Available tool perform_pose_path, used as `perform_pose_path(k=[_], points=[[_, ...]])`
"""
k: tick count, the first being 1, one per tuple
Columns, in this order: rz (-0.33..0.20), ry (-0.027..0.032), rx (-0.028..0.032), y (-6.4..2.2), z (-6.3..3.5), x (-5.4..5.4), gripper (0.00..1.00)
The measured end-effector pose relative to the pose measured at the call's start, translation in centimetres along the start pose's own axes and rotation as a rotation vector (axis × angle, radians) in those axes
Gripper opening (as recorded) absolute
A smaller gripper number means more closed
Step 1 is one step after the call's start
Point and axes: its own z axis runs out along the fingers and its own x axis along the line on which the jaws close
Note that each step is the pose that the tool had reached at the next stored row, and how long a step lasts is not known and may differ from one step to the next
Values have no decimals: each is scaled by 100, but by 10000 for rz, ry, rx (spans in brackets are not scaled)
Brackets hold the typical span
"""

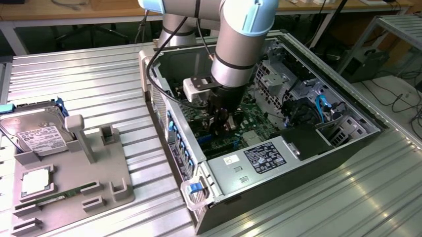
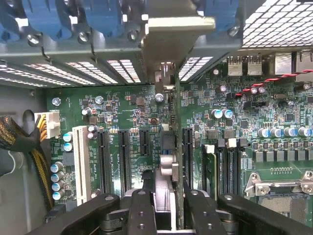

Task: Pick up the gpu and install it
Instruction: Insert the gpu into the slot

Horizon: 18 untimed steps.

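Note:
Inside the open computer case [image 1: 356,116], the gpu [image 2: 167,147] appears edge-on in the wrist view as a thin dark card. Its silver end bracket [image 2: 173,32] reaches the case's rear slot openings. My gripper [image 2: 168,210] is shut on the card, with black fingers [image 2: 142,210] on either side of it. The card stands upright over the green motherboard [image 2: 122,105], in line with a gap between the black expansion slots [image 2: 103,154]. In the exterior view my gripper [image 1: 221,123] is low in the case, over the board, with the gpu [image 1: 226,129] dark beneath it.
To the exterior view's left of the case, a grey fixture tray [image 1: 99,173] holds a silver hard drive [image 1: 36,131], a square chip [image 1: 36,180] and a green memory stick [image 1: 59,196]. The power supply [image 1: 264,158], blue cables [image 1: 323,106] and drive cage [image 1: 277,74] crowd the case.

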Motion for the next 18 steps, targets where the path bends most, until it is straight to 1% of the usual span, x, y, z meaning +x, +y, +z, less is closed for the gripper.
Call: perform_pose_path(k=[2,5,10,13,17,18], points=[[16,3,0,-9,0,0,29],[15,5,0,-46,-1,-1,29],[22,9,-1,-49,-2,4,29],[22,12,0,-50,-1,39,29],[25,59,1,-60,-1,45,29],[40,61,1,-60,-1,45,29]])
